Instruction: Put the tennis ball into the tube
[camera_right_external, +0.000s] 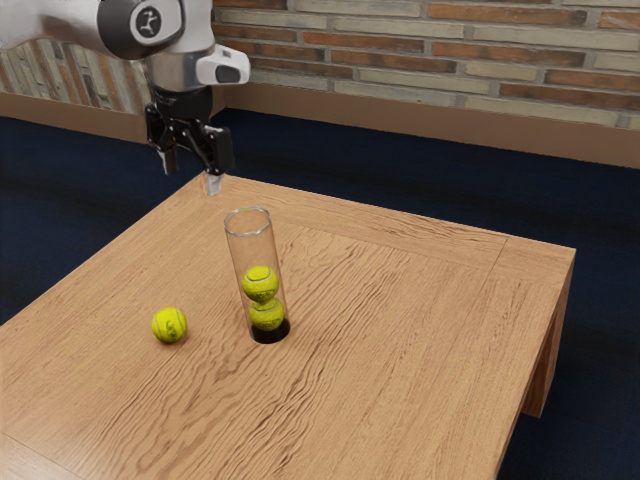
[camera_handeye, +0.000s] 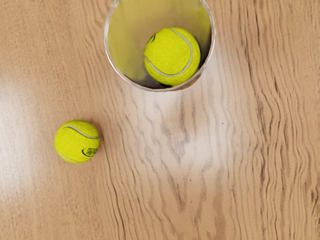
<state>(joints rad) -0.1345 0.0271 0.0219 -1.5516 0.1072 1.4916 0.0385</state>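
The black gripper (camera_right_external: 190, 175) hangs in the air above the table's far corner, higher than the tube's rim, its two fingers apart with nothing between them. A loose yellow-green tennis ball (camera_right_external: 170, 325) lies on the table beside the tube; the wrist view shows this ball (camera_handeye: 77, 141) too. The clear tube (camera_right_external: 238, 250) stands upright on its black base, with two balls stacked inside. Looking down from the hand, the tube's open mouth (camera_handeye: 106, 40) shows the upper ball inside (camera_handeye: 172, 56).
The wooden table (camera_right_external: 400, 330) carries the tube and the loose ball. Behind it are a dark blue floor (camera_right_external: 400, 185) and a brick wall (camera_right_external: 450, 60). The tube rises well above the tabletop near the loose ball.
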